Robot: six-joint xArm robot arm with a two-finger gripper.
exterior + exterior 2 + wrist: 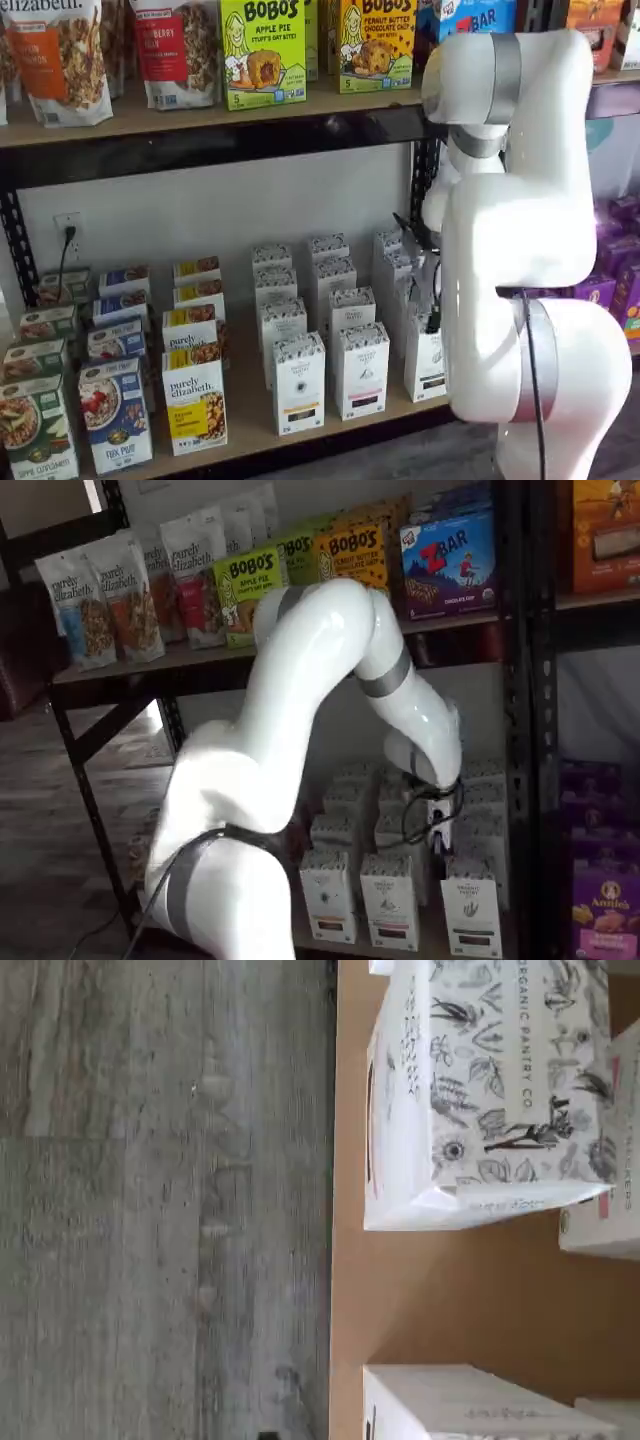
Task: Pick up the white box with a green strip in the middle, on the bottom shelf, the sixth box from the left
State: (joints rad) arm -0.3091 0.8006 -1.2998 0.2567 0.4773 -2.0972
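Observation:
Several tall white boxes with speckled tops stand in rows on the bottom shelf (250, 425), a pale wooden board. The front-row white box (425, 362) furthest right stands right by the arm; it also shows in a shelf view (470, 905). My gripper (438, 822) hangs from the wrist just above and behind that box, with a black cable looped beside it. In a shelf view the arm (520, 250) hides most of the gripper. The fingers do not show plainly. In the wrist view a white box top (490, 1090) printed with plants lies close on the board (450, 1290).
Purely Elizabeth boxes (195, 400) with yellow strips and other cereal boxes (115, 415) fill the shelf's left part. Purple boxes (605, 900) stand on the neighbouring rack. The higher board (200, 105) carries bags and Bobo's boxes. Grey floor (160, 1200) borders the board's front edge.

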